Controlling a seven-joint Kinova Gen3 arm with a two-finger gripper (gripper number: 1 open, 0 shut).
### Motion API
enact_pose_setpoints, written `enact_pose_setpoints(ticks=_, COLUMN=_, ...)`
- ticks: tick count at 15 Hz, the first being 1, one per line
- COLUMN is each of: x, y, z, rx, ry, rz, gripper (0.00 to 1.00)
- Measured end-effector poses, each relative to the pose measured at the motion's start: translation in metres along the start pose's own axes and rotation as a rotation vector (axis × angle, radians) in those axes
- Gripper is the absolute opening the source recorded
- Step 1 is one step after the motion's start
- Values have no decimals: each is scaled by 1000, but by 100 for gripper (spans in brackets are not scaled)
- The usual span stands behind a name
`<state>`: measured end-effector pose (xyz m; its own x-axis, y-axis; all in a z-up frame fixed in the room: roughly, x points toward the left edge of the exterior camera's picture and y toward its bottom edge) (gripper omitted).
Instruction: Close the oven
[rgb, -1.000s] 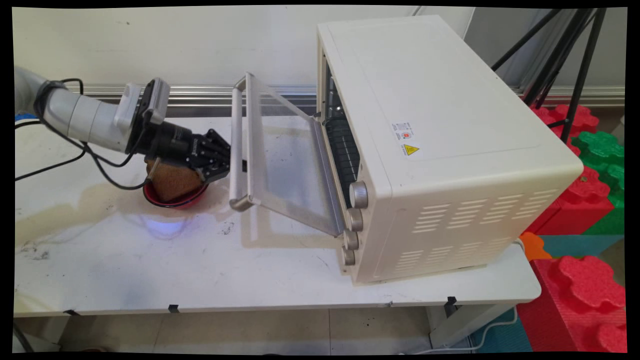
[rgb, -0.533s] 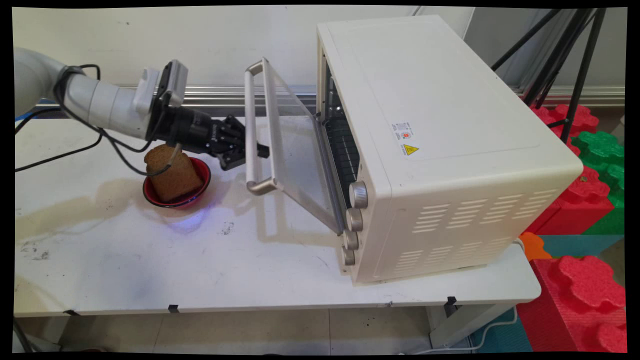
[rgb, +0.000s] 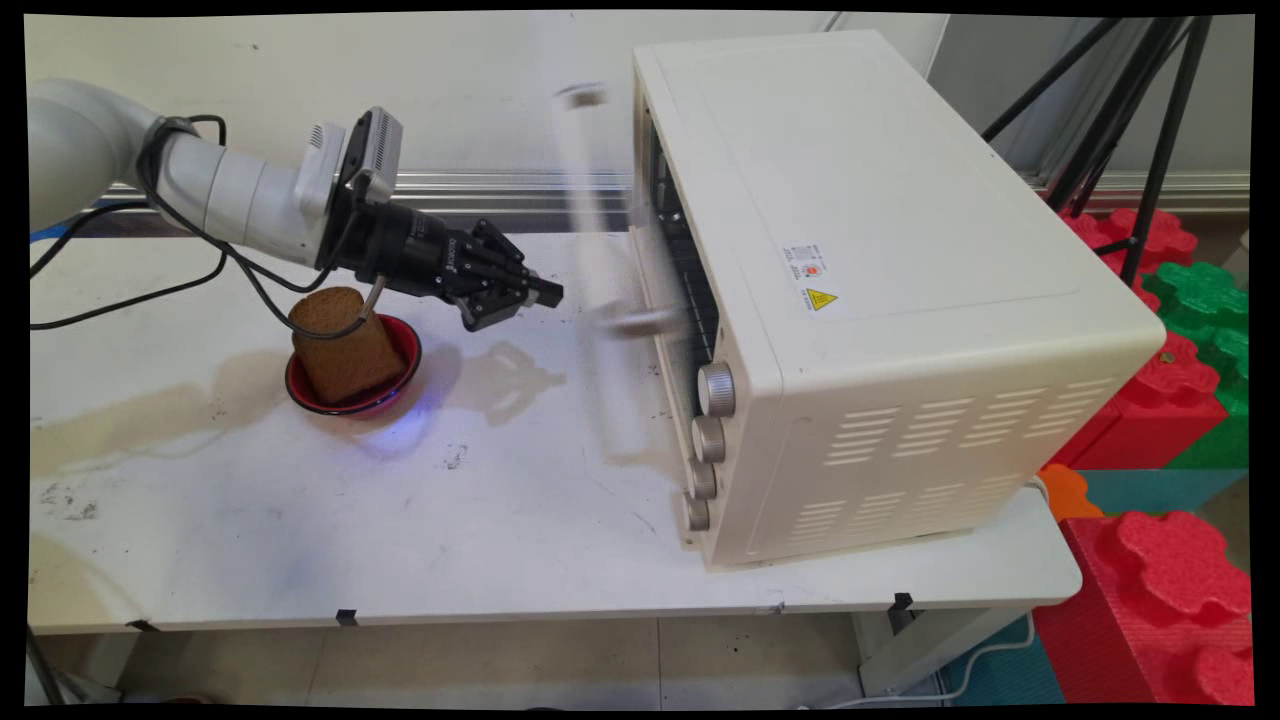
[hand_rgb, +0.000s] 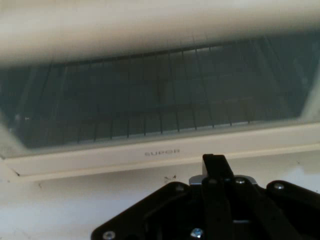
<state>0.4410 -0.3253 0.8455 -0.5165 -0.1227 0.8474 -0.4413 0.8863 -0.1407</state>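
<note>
Oven door (rgb: 615, 260) blurred, near upright, handle's long axis vertical | pincer (rgb: 550, 292) pressed together, empty, facing door

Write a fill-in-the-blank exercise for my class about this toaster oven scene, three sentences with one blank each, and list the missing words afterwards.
1. The brown bread stands in a small bowl whose colour is ____.
2. The gripper points toward the cream toaster oven, whose door is blurred in mid ____.
3. Down the oven's front corner runs a column of ____ round knobs.

Missing words: red; swing; four
</note>
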Motion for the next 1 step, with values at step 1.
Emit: enact_pose_setpoints(ticks=1, x=0, y=0, z=-2, rx=-1, ry=-4, rz=3, gripper=0)
